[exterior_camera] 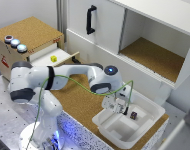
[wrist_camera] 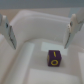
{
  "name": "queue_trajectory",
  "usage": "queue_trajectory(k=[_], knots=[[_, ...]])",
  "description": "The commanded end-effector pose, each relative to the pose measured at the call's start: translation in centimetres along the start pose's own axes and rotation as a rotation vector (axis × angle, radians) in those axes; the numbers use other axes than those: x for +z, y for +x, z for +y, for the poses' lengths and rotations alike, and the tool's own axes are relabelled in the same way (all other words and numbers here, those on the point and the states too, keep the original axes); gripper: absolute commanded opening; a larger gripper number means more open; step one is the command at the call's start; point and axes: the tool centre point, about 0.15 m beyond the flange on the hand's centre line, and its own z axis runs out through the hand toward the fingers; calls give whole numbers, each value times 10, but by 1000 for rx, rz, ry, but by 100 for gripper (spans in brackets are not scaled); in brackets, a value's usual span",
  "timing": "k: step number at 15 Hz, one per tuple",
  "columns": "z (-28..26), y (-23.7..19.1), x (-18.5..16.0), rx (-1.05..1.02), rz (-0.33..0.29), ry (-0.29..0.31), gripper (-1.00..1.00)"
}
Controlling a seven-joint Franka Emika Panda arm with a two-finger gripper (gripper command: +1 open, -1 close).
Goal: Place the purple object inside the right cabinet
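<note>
The purple object point(exterior_camera: 133, 115) is a tiny dark purple cube lying on the floor of a white tray point(exterior_camera: 152, 119) at the front of the exterior view's right. In the wrist view the cube point(wrist_camera: 54, 58) shows a pale ring mark on one face. My gripper point(exterior_camera: 120, 108) hangs just above the tray, a little to the exterior view's left of the cube, open and empty. Its fingers point(wrist_camera: 71, 30) stand wide apart with the cube ahead between them. The right cabinet point(exterior_camera: 153, 56) is open at the back right, with white walls and a cork-brown floor.
A white door with a black handle point(exterior_camera: 90, 19) is to the exterior view's left of the cabinet. A cork-topped wooden drawer box point(exterior_camera: 28, 42) with coloured buttons stands at the back left; a small yellow cube point(exterior_camera: 54, 59) lies in its open drawer. The table top is cork point(exterior_camera: 82, 102).
</note>
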Motion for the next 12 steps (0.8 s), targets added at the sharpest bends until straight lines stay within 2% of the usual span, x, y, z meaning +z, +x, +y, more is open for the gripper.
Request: queue_trajectory(k=[1, 4, 12], knots=[[51, 24, 84, -102, -56, 158, 100], [52, 22, 106, -102, -58, 229, 100], [61, 40, 141, -95, -81, 267, 100]])
